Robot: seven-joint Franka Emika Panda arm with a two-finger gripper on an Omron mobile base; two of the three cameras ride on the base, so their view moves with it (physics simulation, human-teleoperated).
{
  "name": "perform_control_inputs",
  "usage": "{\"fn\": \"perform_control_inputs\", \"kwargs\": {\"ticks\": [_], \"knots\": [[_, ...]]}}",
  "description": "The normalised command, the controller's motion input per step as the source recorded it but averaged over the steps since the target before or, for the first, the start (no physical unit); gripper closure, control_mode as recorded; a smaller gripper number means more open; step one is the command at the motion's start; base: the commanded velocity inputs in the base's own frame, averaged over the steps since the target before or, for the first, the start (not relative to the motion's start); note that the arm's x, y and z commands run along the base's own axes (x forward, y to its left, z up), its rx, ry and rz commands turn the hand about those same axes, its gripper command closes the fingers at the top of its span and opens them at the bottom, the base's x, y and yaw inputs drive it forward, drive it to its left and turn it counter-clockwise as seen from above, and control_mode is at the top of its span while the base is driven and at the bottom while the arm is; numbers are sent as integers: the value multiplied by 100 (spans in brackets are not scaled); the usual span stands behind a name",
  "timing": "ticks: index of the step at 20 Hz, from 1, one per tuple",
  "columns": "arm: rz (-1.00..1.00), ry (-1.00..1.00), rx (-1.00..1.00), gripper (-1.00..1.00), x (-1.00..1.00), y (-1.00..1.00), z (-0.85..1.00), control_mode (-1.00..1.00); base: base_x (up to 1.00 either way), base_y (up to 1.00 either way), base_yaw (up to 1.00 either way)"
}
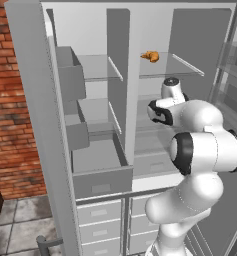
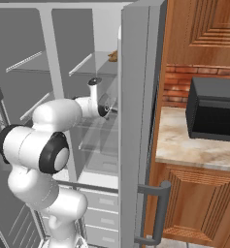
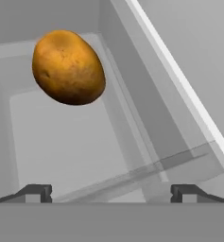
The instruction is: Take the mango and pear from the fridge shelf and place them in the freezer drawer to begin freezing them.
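- Fruit [image 3: 68, 66] in hand view: mottled orange-brown skin, darker underneath.
- Small item [image 1: 150, 56] on the upper shelf [image 1: 182, 67]: orange-tan; shelf translucent pale grey, lighter front edge.
- Drawer [image 1: 102, 172]: plain grey.
- Arm [image 1: 200, 145]: white with black joints.
- Wall [image 1: 10, 100]: red brick.
- Cabinet [image 2: 204, 31]: reddish wood.
- Counter [image 2: 194, 145]: beige, speckled.
- Microwave [image 2: 216, 109]: black.

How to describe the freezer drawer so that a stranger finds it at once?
In the left base view, look at the lower left of the open fridge. The freezer drawer is the large deep grey box pulled out there. It is larger than the grey bins above and, unlike the white-fronted drawers below, it is pulled out.
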Motion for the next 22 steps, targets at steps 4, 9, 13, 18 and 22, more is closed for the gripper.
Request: {"fn": "perform_control_inputs", "kwargs": {"ticks": [4,9,13,18,22], "knots": [[0,0,0,-100,38,-5,-12,-100,0,0,0],[0,-2,0,-100,45,-5,-19,-100,0,0,0],[0,-1,0,-100,41,-7,-13,-100,0,0,0],[1,0,0,-100,40,-7,-5,-100,0,0,0],[0,0,0,-100,43,-1,-1,-100,0,0,0]]}}
